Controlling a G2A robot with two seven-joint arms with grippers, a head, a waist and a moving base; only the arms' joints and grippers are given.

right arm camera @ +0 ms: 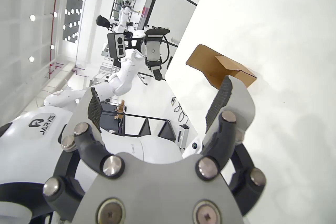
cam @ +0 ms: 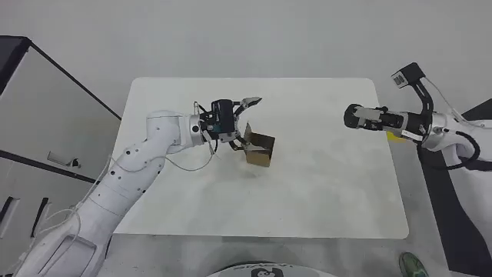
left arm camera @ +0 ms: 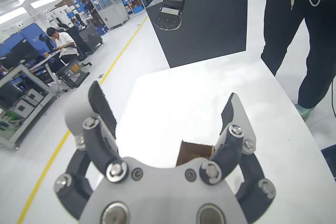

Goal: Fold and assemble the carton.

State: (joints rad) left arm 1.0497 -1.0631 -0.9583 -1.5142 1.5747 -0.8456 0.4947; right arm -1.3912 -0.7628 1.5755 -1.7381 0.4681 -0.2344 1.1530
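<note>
Top view looks down on the table (cam: 323,177); both wrist views, lower, share the carton (cam: 261,152).

The left tool (cam: 246,123) (spread wide) is just beside the brown carton (cam: 260,148).

Bright overhead light glares off the table (left arm camera: 168,109); wrist-view edges bow.

The left gripper (left arm camera: 164,91) is hiding most of the carton (left arm camera: 195,154) behind its own base plate, leaving just a brown corner showing between its finger roots. One of the right gripper (right arm camera: 160,86) fingers (right arm camera: 219,101) is covering the carton's nearest corner. From above, whether the left gripper is touching the raised flap is proving impossible to tell
</note>
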